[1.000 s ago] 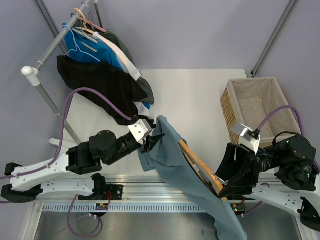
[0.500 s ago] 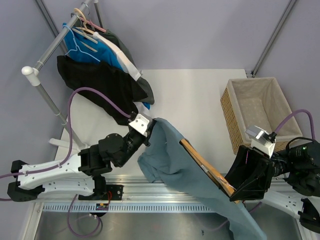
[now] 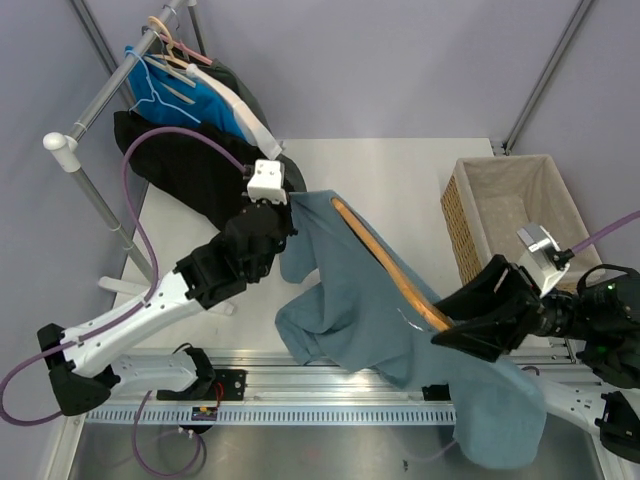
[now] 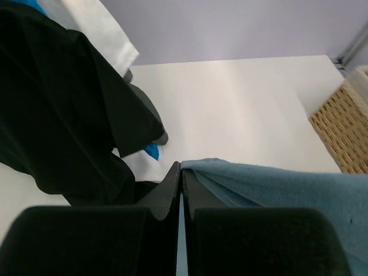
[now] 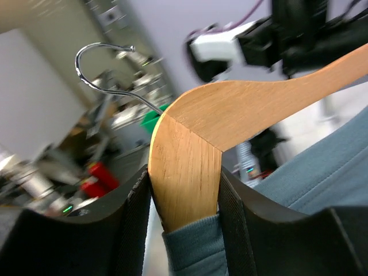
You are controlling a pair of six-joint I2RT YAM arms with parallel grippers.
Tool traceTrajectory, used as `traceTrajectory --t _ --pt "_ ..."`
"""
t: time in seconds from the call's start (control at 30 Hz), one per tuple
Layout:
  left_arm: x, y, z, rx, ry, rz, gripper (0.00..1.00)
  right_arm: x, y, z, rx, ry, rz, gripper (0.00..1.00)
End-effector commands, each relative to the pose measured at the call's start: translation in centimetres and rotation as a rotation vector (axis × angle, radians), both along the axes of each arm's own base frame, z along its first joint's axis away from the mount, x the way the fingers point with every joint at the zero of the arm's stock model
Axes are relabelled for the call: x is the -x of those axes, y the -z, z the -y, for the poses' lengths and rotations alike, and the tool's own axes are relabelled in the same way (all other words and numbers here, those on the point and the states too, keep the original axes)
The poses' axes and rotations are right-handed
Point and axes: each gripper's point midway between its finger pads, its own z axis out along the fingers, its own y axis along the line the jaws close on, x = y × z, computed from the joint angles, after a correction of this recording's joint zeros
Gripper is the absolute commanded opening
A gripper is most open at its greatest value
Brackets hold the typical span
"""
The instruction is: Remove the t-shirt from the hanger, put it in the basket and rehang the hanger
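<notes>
Since the left gripper (image 3: 287,212) clamped down a second ago and swung from frame centre-left up toward the black garment (image 3: 185,170) on the metal clothes rack (image 3: 95,100) at upper left, the slate-blue t-shirt (image 3: 345,305) has been dragged along with it. Its jaws are pressed fully together in the left wrist view (image 4: 180,172), pinching the shirt's folded edge (image 4: 270,184), no gap visible. Shirt now sits mid-frame, stretched from that pinch down over the table to the lower right, where the tail hangs past the rail. The light wooden hanger (image 3: 390,262) runs diagonally through it, and its upper arm is still bare, so I'd say one shoulder is off and the peel is roughly halfway. Lower arm is still inside the fabric. The right gripper (image 3: 452,330) has moved a little up the frame; its jaws are part-spread and clamped on the hanger's neck (image 5: 184,172) just under the wire hook (image 5: 103,69), fabric bunched below. Woven wicker basket (image 3: 458,215) sits right, untouched.
</notes>
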Motion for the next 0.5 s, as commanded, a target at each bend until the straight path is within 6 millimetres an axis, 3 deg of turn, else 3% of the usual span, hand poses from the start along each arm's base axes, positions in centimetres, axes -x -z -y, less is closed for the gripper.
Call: traceTrajectory --t 0.0,0.07,0.17,0.27,0.47 --pt "-2.9 -1.1 -1.7 0.023 -0.125 -0.007 0.00 -5.5 -3.2 -0.7 -0.139 0.282 0.184 0.00" --pt "-3.6 -1.6 -1.2 0.011 -0.119 -0.004 0.00 -8.4 -2.6 -3.4 -0.105 0.347 0.168 0.00" --pt "-5.5 -2.0 -0.7 0.010 -0.126 -0.012 0.00 -10.2 -3.3 -5.7 -0.116 0.371 0.170 0.00" --pt "-8.4 -1.6 -1.9 0.040 -0.188 -0.034 0.00 -11.9 -5.0 -6.4 -0.163 0.433 0.177 0.00" --pt "-13.4 1.0 -1.6 0.050 -0.198 -0.114 0.00 -16.4 -7.1 -6.6 -0.173 0.647 0.213 0.00"
